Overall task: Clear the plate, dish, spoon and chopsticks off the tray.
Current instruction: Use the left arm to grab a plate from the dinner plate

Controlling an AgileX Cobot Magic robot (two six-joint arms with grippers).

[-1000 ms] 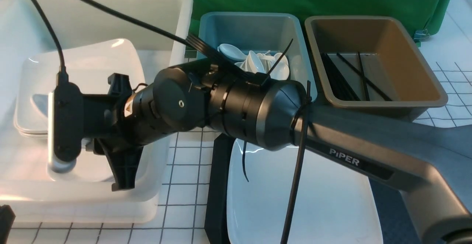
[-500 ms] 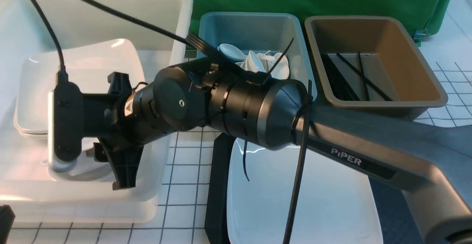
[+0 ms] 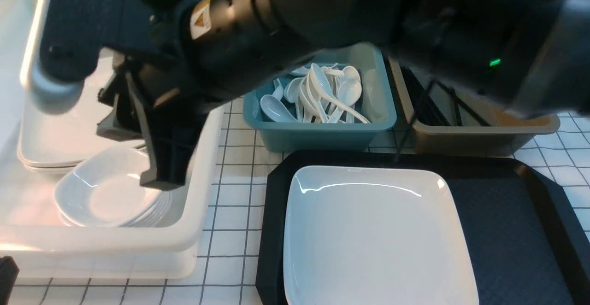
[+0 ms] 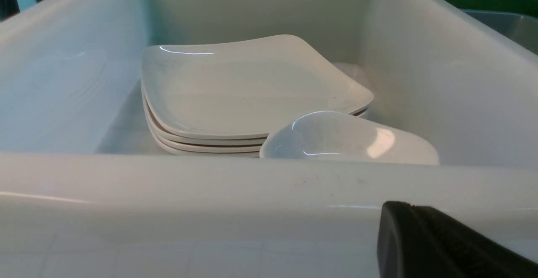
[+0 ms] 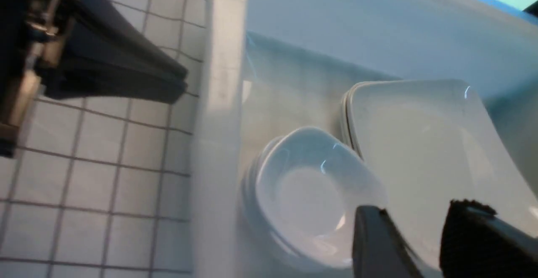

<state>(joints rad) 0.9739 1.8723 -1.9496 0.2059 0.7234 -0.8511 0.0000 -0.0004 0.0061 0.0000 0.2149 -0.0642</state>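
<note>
– Two grippers: how are they?
– The right gripper [image 5: 416, 211] hangs above the large white plastic tub [image 3: 92, 243], jaws apart, empty; the left gripper [image 4: 420, 236] is closed outside it. The small glossy white dish [image 3: 106, 194] lies inside the tub.

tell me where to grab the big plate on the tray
Probably the raised rim at its right edge, coming from the robot's right: the plate lies flat, its left edge hugs the rim of the tray, but bare tray lies open beside the right edge.
</note>
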